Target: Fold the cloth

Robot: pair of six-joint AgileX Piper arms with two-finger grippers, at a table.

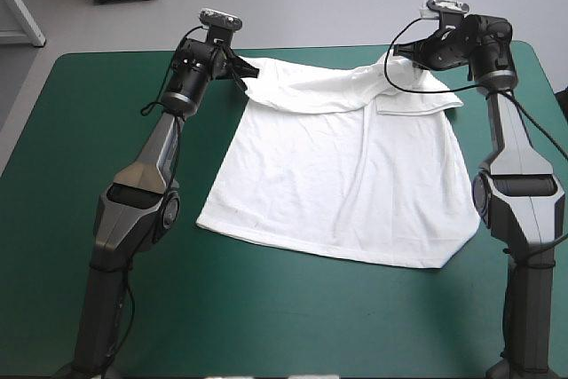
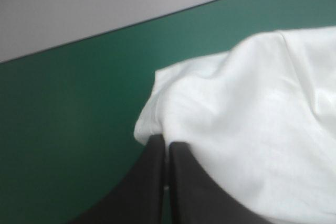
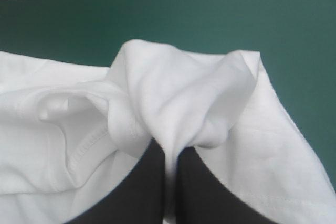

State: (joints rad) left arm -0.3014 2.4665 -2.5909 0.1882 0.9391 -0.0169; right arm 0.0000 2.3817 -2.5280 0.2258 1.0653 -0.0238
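The white T-shirt point(image 1: 342, 179) lies spread on the teal-green cover, hem toward the near side, its far edge bunched and lifted. My left gripper point(image 1: 240, 75) pinches the far left shoulder corner, its black fingers shut on the T-shirt point(image 2: 247, 119), with the left gripper's tips point(image 2: 166, 148) at the cloth's folded edge. At the far right shoulder my right gripper point(image 1: 399, 61) is shut on a raised fold of the T-shirt point(image 3: 173, 93); cloth is gathered between the right gripper's tips point(image 3: 172, 153). A sleeve lies folded over near the right gripper.
Bare teal-green cover point(image 1: 89, 130) surrounds the shirt on the left, right and near sides. The table's far edge point(image 2: 131, 24) runs just beyond both grippers. A black cable loops from the right wrist over the shirt's far right part.
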